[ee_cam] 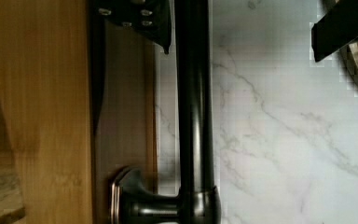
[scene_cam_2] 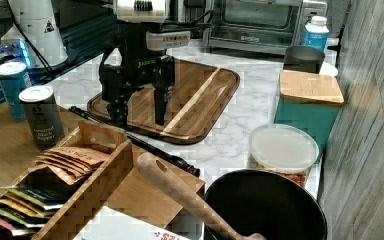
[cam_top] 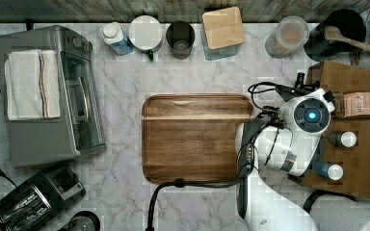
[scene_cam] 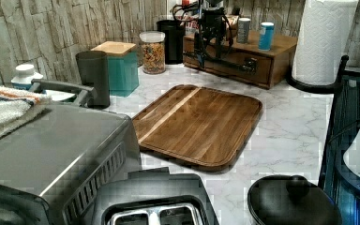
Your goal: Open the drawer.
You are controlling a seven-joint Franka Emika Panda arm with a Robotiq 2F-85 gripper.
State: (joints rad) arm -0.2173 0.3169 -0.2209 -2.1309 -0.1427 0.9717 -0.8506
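Black bar handle (ee_cam: pixel 194 116) sits between spread fingers (ee_cam: pixel 142 18); closing off-centre could slip, leaving the drawer (scene_cam: pixel 225 63) shut.

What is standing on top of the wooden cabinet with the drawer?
On the cabinet stand a grey tin and a blue can; the right view adds a wooden rack of packets. The arm covers part of the top.
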